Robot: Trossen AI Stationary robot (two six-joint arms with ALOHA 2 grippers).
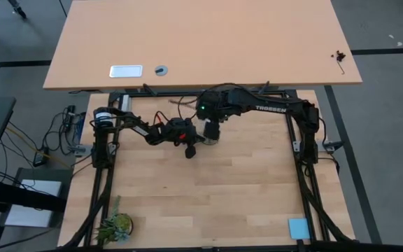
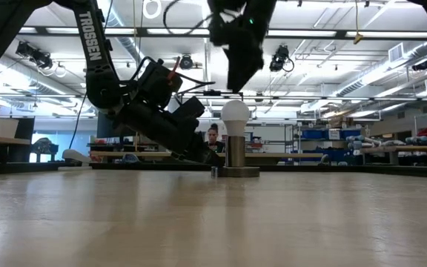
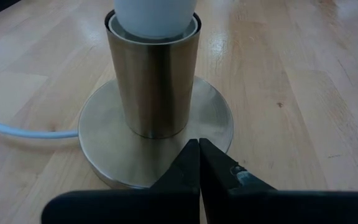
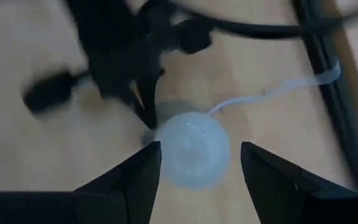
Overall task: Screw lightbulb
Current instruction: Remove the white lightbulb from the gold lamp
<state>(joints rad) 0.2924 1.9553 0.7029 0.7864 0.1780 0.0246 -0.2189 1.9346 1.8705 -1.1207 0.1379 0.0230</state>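
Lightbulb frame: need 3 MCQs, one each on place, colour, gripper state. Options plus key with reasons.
1. Where is the lightbulb?
A. lying on the table
B. seated in the metal socket
C. held in the left gripper

2. What colour is the socket's cord?
A. white
B. red
C. black

3. How are the right gripper fingers?
A. shut on the cord
B. shut, empty
C. open above the bulb

Key: B, the bulb stands upright in the socket; A, a white cord leaves the base; C, the fingers are spread either side of the bulb, while the left gripper sits shut at the base.
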